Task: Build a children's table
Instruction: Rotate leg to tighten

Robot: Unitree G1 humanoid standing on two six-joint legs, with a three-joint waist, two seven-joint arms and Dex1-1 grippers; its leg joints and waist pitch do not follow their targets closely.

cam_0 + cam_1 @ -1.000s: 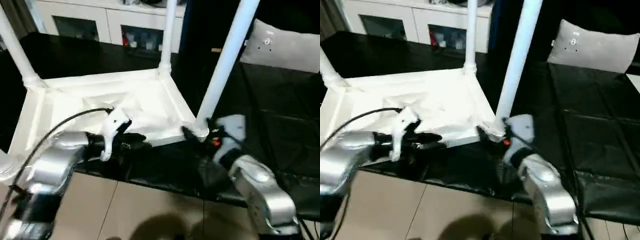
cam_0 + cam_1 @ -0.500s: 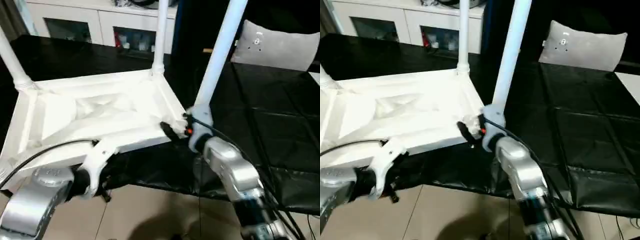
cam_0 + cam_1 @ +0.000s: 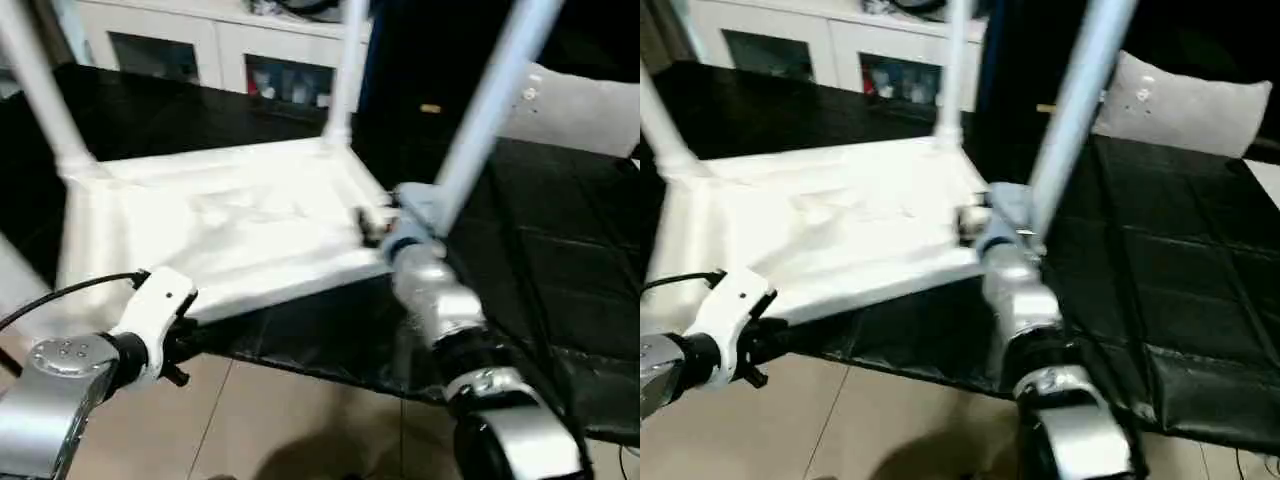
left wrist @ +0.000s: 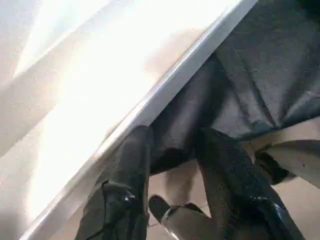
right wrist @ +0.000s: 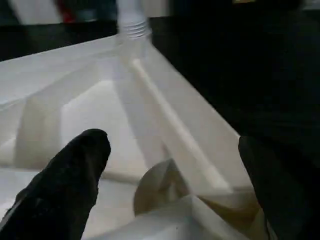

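I see legs (image 3: 490,100) upright at the corners block side reach; open room above table top (image 3: 230,215) middle.

The left hand (image 4: 172,165) sits at the lower left of the head view, fingers (image 4: 125,170) apart. The right hand (image 5: 172,165) reaches up the middle, fingers (image 5: 75,170) spread wide.

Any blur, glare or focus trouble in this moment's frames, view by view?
Head views: motion smear on the near leg and the right gripper; the table top is washed out, ribs barely readable. Left wrist view: the top's edge is blown out white and the left gripper's fingers are soft. Right wrist view: black fingers out of focus, the corner socket hazy.
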